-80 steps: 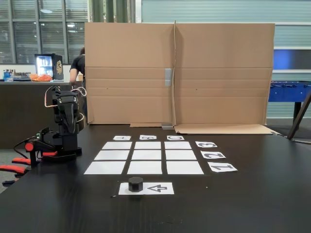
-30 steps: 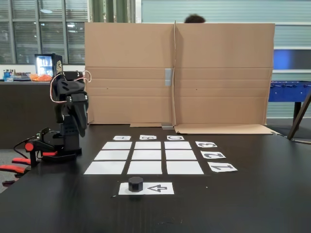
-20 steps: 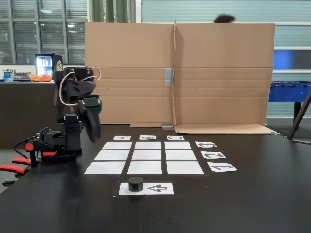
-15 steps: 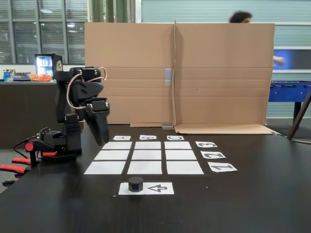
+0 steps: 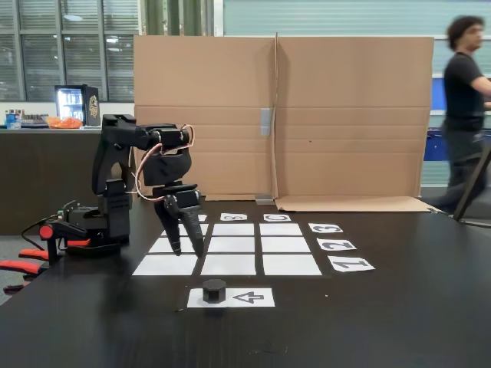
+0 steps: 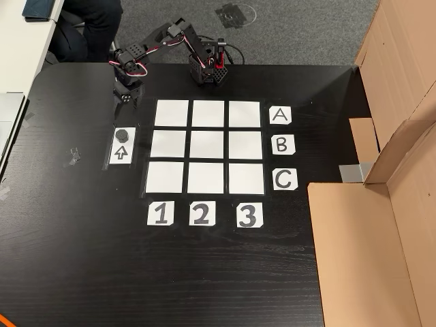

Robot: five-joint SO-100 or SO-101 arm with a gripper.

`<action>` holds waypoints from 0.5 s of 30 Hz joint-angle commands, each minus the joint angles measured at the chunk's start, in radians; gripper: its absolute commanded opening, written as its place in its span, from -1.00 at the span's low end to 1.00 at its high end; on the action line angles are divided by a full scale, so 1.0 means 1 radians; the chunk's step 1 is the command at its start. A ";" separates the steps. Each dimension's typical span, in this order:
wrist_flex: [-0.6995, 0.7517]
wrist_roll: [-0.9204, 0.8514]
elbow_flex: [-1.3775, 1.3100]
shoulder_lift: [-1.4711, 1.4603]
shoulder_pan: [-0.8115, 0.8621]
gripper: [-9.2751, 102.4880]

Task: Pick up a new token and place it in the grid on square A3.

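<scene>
The dark hexagonal token (image 5: 214, 290) (image 6: 122, 133) sits on the white sheet with an arrow (image 5: 249, 297) (image 6: 120, 152), just outside the grid (image 5: 233, 245) (image 6: 207, 145). My gripper (image 5: 186, 250) (image 6: 126, 104) points down with its fingers spread open and nothing between them. It hangs over the dark table beside the grid's A1 corner, a short way from the token on the arm's side. Square A3 (image 6: 244, 114) is the corner cell by labels A (image 6: 280, 115) and 3 (image 6: 248, 215); it is bare.
The arm's base (image 5: 96, 230) (image 6: 208, 68) stands at the table edge by row A. A tall cardboard wall (image 5: 280, 115) (image 6: 381, 204) closes the side past column 3. A person (image 5: 464, 100) walks behind the table. A tape scrap (image 6: 71, 157) lies near the arrow sheet.
The arm has unfolded from its rest pose at the base and swung out and down toward the token; the gripper now hangs low and open. A person moved right behind the cardboard.
</scene>
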 commanded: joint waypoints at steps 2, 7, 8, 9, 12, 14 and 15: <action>0.014 -0.009 -0.140 -0.080 -0.008 -0.26; 0.015 -0.034 -0.235 -0.163 -0.011 -0.26; 0.015 -0.041 -0.250 -0.176 -0.012 -0.25; 0.015 -0.044 -0.265 -0.190 -0.015 -0.25; 0.017 -0.057 -0.302 -0.225 -0.026 -0.25; 0.017 -0.060 -0.327 -0.252 -0.035 -0.24; 0.017 -0.061 -0.337 -0.265 -0.040 -0.24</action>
